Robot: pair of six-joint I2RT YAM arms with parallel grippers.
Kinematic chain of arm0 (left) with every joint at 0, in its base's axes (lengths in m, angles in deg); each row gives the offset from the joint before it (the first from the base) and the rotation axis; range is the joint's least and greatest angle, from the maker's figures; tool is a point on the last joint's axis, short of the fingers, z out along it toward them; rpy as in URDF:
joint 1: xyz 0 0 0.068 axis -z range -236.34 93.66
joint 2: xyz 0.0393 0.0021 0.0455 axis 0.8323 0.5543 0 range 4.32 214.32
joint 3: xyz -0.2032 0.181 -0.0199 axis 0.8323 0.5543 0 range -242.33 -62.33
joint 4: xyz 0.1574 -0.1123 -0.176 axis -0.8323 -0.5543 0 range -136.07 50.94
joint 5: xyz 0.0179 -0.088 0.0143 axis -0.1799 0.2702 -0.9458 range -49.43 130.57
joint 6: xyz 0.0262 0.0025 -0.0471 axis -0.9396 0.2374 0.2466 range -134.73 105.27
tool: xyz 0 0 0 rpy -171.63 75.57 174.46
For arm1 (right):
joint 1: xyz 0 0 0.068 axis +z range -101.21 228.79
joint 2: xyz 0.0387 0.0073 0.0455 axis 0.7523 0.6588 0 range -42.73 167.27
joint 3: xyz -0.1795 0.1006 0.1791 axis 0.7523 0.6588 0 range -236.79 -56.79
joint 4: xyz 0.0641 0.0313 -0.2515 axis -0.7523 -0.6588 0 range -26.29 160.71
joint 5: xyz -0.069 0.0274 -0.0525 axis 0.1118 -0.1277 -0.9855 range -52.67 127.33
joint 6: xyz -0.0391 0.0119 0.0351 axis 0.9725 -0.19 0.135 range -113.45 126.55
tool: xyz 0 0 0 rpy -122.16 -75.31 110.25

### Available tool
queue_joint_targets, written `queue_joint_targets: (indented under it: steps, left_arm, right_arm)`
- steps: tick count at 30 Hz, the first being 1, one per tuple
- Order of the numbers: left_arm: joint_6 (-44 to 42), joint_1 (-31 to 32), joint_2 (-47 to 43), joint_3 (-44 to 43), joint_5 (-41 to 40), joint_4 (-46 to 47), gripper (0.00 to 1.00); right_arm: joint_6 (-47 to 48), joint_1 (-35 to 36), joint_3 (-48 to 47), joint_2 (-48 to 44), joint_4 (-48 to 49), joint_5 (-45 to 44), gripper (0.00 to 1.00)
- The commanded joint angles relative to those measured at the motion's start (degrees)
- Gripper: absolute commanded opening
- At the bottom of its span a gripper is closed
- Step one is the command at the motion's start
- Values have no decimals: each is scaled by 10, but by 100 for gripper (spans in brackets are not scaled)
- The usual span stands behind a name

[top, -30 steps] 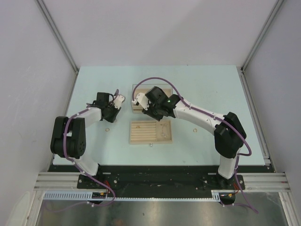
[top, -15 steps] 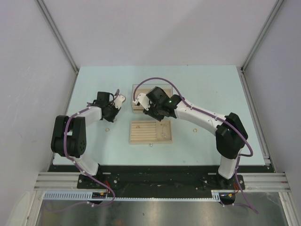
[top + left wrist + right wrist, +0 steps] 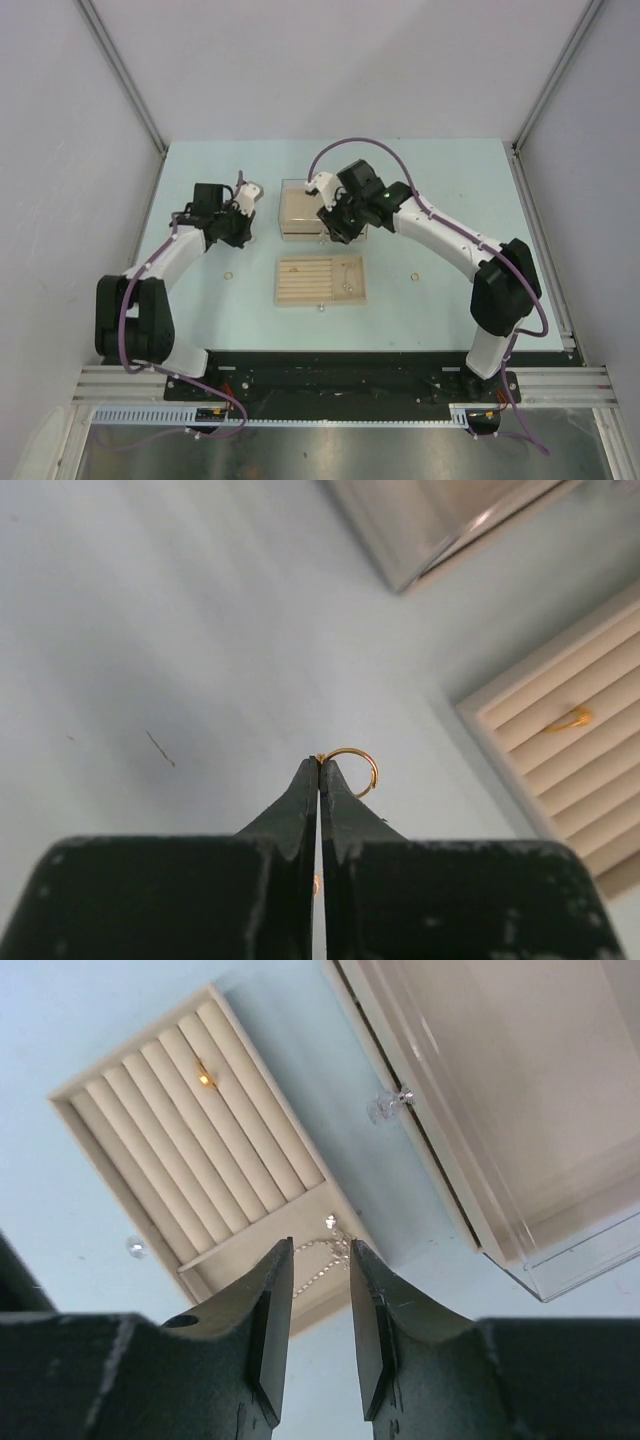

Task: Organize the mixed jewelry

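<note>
Starting on the left: pinching a gold ring (image 3: 350,750) in the left gripper (image 3: 319,766), tips squeezed tight together, hovering left of centre on the tabletop beside the beige box (image 3: 298,205). Probably heading for the slotted tray (image 3: 300,292) next, so needing to travel right and toward the near edge, then lining up with slots laid left-to-right. Also spotting another ring (image 3: 229,273) lying loose left of the tray. Over on the right: hanging the right gripper (image 3: 320,1250) above the box, fingers narrowly parted and gripping nothing, looking down at the silvery chain (image 3: 340,1245) sitting in the tray's end compartment.
</note>
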Motion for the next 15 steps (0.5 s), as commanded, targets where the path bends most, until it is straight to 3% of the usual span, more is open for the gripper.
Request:
queue_joint_targets:
  steps: [1,6,15]
  left_arm:
    - [89,5,-71,-44,94,13,0]
    - [171,32,-108,-54,90,72,0]
    - [283,139,-151,-63,2,125,0]
  right_arm:
    - [-82,-61,-48,-31,11,180,36]
    - [-191,-111,-44,-34,75,298,41]
    - [-305,-110,-53,-19,166,369,46]
